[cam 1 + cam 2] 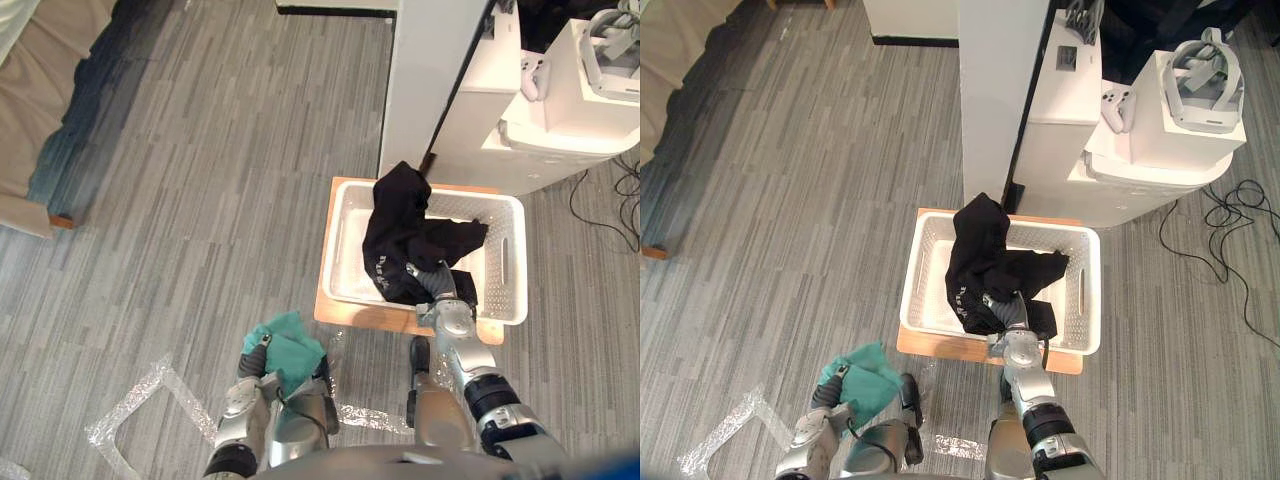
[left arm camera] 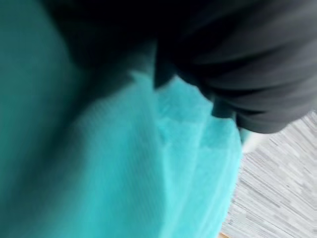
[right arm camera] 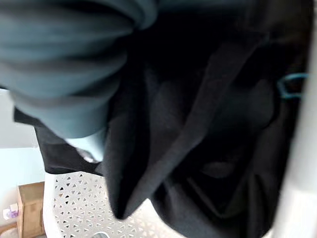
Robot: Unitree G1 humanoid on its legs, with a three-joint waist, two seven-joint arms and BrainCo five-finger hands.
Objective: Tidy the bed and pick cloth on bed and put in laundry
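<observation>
Black cloth [image 1: 405, 235] under right robot hand [image 1: 441, 284]

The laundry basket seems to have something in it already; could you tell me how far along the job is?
Done: a black garment lies draped in the white basket. In hand: the right hand is at that garment's near edge, and the left hand carries a teal cloth short of the basket. Left: getting the teal cloth in. The bed shows too little to judge.
</observation>
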